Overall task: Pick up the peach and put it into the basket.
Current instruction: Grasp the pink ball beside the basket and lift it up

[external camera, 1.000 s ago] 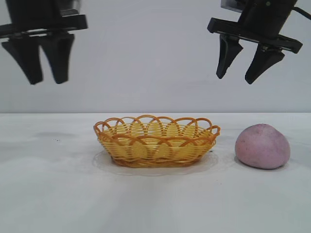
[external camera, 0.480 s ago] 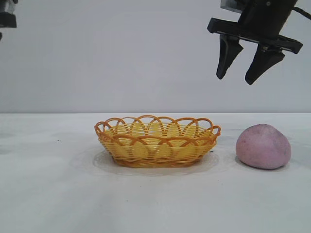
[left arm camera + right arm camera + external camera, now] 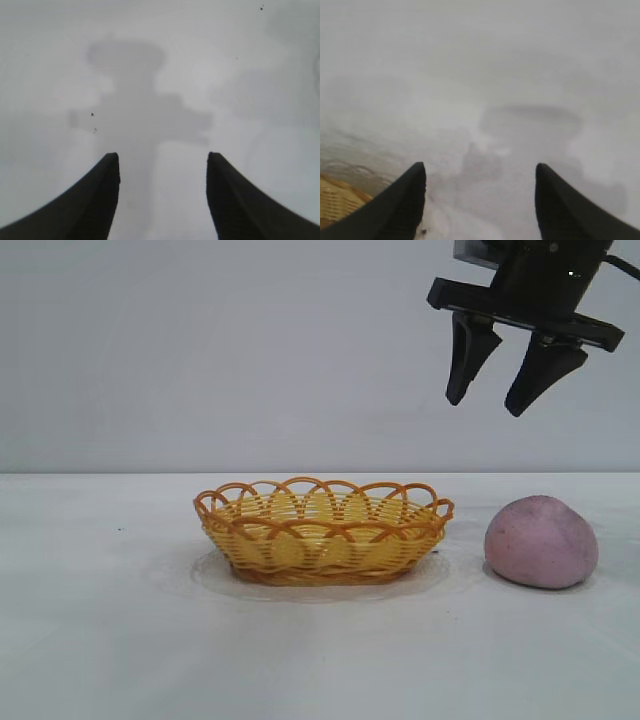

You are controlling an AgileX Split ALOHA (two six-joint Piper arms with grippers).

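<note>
peach (image 3: 541, 541): on worktop (image 3: 100, 640), right of basket (image 3: 322, 543)
right end effector (image 3: 497, 400): nearer arm, high above peach, offset slightly basket-side, fingers apart, empty
left end effector (image 3: 162, 165): apart, empty

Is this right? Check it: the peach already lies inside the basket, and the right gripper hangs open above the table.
Not quite. In the exterior view the peach sits on the table beside the basket, apart from it, not inside. The rest holds: the right gripper hangs open above the table.
</note>
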